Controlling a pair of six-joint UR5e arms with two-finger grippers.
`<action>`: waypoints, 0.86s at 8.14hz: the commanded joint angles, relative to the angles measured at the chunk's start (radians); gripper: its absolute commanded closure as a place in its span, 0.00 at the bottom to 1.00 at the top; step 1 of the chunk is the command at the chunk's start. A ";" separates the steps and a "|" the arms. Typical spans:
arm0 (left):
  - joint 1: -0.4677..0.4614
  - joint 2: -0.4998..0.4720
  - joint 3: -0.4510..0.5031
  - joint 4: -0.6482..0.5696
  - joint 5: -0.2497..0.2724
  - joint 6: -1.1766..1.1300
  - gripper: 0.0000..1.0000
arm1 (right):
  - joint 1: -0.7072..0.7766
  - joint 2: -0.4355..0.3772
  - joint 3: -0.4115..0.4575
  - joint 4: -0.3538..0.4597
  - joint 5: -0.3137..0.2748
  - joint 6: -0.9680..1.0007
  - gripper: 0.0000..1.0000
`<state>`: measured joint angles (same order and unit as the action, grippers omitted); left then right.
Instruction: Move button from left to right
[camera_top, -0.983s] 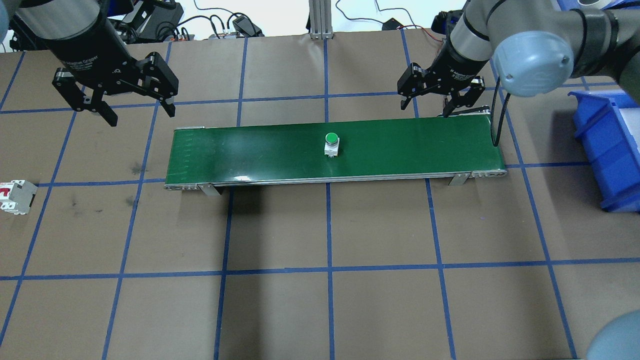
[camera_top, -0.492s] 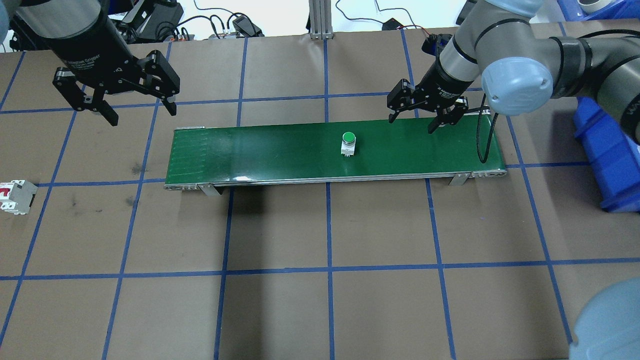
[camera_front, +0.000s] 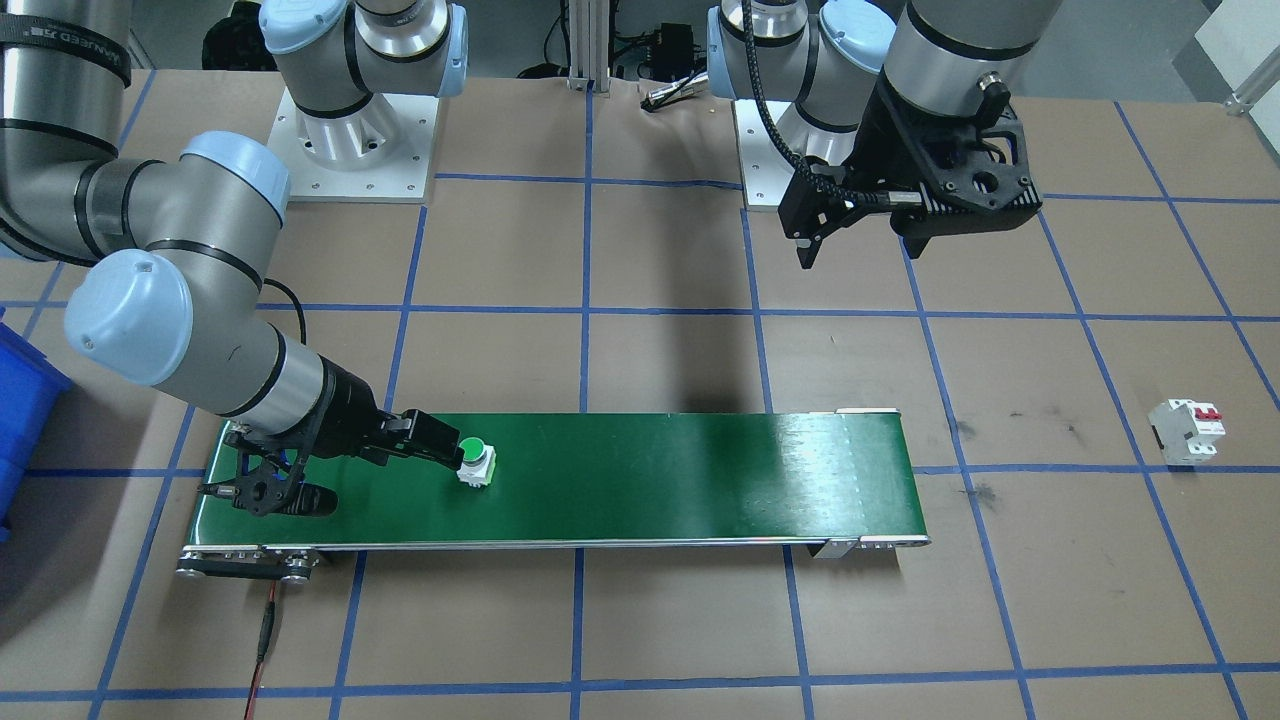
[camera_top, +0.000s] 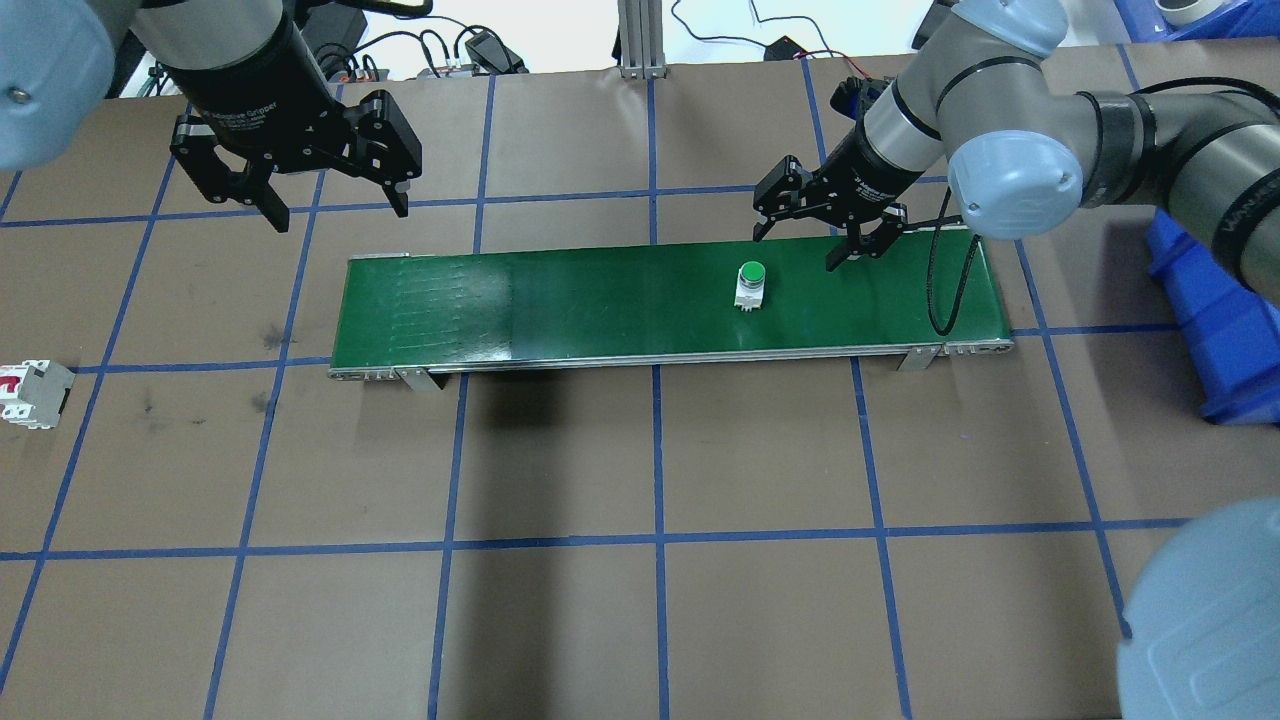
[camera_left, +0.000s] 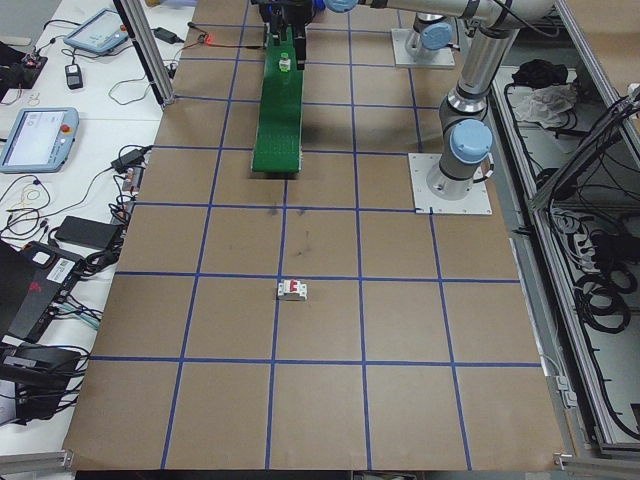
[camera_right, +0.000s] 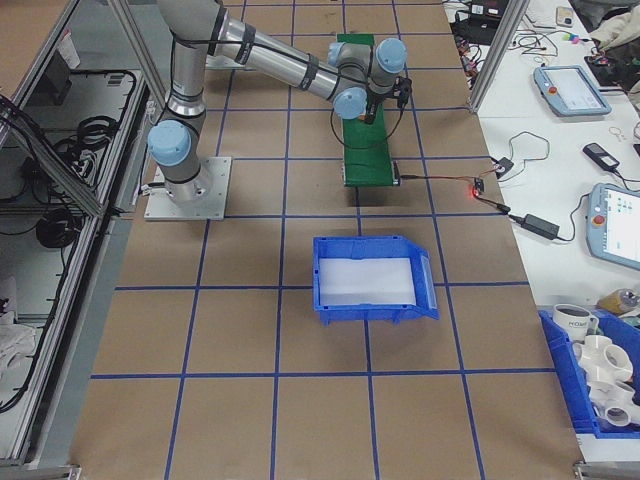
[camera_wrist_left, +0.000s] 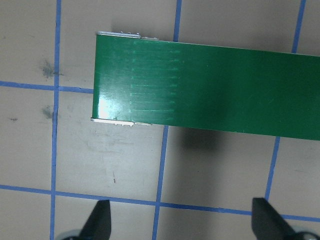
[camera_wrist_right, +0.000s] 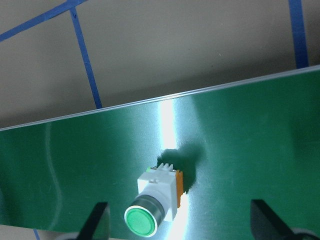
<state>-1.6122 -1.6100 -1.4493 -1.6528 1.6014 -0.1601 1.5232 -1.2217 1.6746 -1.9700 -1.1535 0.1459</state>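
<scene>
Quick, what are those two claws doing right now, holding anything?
Left gripper: open, empty, hanging above the table near the conveyor belt's end.
Right gripper: open, empty, poised over the belt by the button.

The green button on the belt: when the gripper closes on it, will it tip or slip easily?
The button probably tips fairly easily: it stands upright on a small white body, with the round green cap on top. The squared body sides likely give flat, stiff faces to pinch, less slippery than the cap. It looks light, so a push from the right gripper may slide it along the glossy conveyor belt.
</scene>
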 joint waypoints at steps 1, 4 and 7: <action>-0.002 0.021 0.003 0.002 0.012 0.002 0.00 | 0.000 0.021 0.002 -0.001 -0.014 0.004 0.00; -0.014 0.035 0.001 -0.005 0.008 -0.001 0.00 | 0.000 0.043 0.002 0.000 -0.096 0.001 0.00; -0.012 0.045 -0.003 -0.005 0.006 0.002 0.00 | 0.000 0.050 0.007 0.007 -0.167 0.001 0.03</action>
<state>-1.6237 -1.5737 -1.4472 -1.6586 1.6104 -0.1579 1.5233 -1.1788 1.6798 -1.9649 -1.2680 0.1470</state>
